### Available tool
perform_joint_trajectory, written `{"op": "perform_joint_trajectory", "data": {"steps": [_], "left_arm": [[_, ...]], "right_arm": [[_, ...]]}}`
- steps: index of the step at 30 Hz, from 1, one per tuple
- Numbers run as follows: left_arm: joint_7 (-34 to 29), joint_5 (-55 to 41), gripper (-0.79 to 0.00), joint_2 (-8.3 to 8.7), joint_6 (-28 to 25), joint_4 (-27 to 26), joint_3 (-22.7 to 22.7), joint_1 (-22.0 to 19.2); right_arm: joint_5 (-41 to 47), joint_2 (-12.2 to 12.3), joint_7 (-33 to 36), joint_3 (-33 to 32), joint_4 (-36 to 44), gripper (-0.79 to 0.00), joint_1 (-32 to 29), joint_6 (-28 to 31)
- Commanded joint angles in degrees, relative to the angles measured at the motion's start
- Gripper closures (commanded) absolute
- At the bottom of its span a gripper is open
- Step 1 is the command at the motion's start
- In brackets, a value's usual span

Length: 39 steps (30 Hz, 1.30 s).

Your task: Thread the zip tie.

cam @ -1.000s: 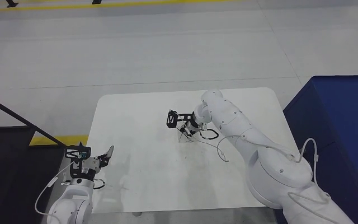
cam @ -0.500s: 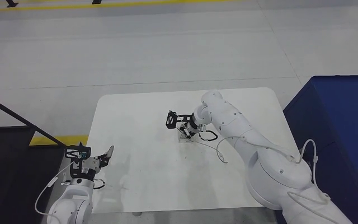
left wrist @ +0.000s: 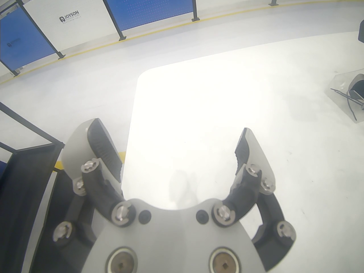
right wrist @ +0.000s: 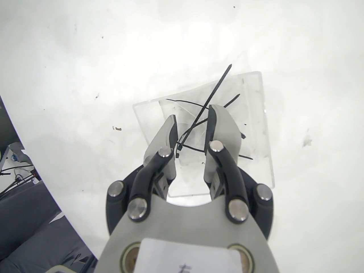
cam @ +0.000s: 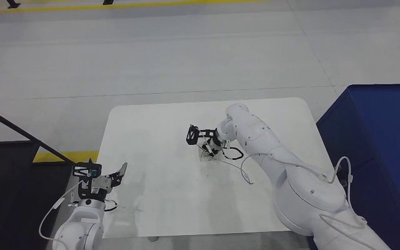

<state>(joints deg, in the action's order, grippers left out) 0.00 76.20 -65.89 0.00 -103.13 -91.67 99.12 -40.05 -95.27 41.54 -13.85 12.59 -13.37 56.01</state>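
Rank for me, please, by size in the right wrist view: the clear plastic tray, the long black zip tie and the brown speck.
Largest to smallest:
1. clear plastic tray
2. long black zip tie
3. brown speck

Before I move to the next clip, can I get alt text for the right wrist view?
The right end effector, jaws open, is poised over a clear tray of loose black zip ties, one long tie slanting up between its fingers and out past the tray's rim. The tray sits on a white table.
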Motion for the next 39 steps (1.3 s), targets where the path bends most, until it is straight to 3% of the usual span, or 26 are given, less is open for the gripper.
{"op": "perform_joint_trajectory", "data": {"steps": [1,16,21,27,36,39], "left_arm": [[0.0,0.0,-0.785,0.0,0.0,0.0,0.0,0.0],[0.0,0.0,-0.785,0.0,0.0,0.0,0.0,0.0],[0.0,0.0,-0.785,0.0,0.0,0.0,0.0,0.0],[0.0,0.0,-0.785,0.0,0.0,0.0,0.0,0.0],[0.0,0.0,-0.785,0.0,0.0,0.0,0.0,0.0],[0.0,0.0,-0.785,0.0,0.0,0.0,0.0,0.0]], "right_arm": [[0.21,-0.09,0.35,-0.19,-0.16,0.0,-0.04,-0.09],[2.58,0.59,-1.36,-2.02,0.47,0.0,-0.63,1.99],[7.11,3.62,-0.29,-2.75,4.7,0.0,-1.03,1.99],[13.39,10.41,1.14,-3.37,14.75,0.0,-1.66,1.99],[13.33,10.92,0.8,-3.34,15.78,0.0,-2.2,1.49],[17.69,12.45,-2.34,-4.74,19.43,0.0,-4.24,1.99]]}}
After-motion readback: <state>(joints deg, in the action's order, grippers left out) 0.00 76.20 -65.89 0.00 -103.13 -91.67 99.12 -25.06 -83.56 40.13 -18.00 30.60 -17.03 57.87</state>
